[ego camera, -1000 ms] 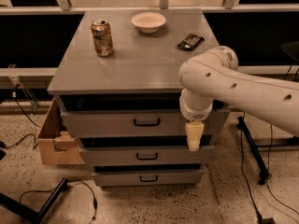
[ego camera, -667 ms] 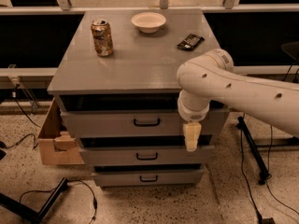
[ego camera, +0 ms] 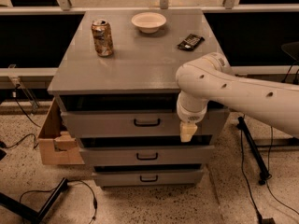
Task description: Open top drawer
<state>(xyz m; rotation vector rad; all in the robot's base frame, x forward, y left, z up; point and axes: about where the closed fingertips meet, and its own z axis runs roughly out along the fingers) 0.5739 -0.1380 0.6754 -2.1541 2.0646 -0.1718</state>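
Note:
The top drawer point(ego camera: 112, 123) is the widest of three grey drawers in a grey cabinet, with a black loop handle point(ego camera: 146, 122) at its centre. It stands pulled out a little, with a dark gap above its front. My gripper point(ego camera: 188, 132) hangs from the white arm in front of the drawer's right part, to the right of the handle and apart from it. Its cream fingers point down over the drawer's lower edge.
Two narrower drawers point(ego camera: 147, 156) sit below, also slightly out. On the cabinet top point(ego camera: 140, 64) stand a drink can point(ego camera: 102, 38), a white bowl point(ego camera: 148, 22) and a dark packet point(ego camera: 190, 42). A cardboard box point(ego camera: 53, 141) sits at the left, cables and a stand leg point(ego camera: 252, 146) on the floor.
My arm and gripper have shifted slightly to the left, toward the handle. The drawers have not visibly moved.

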